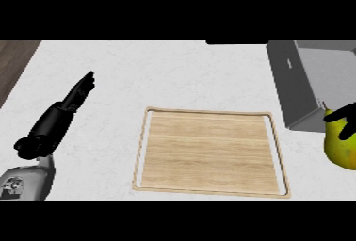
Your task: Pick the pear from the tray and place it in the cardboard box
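Note:
A yellow-green pear (341, 145) hangs at the view's right edge, off the tray, with black fingers (342, 117) of my right hand curled over its top. Most of that hand is cut off by the edge. The wooden tray (208, 113) lies in the middle of the white counter with nothing on it. The grey box (300, 84) stands at the back right, just above and behind the pear. My left hand (69, 101) rests at the left, fingers straight and pointing away, holding nothing.
The white counter (167, 70) stretches around the tray. A dark wooden strip (14, 61) borders its far left edge. A dark object (236, 42) sits at the back edge beside the box.

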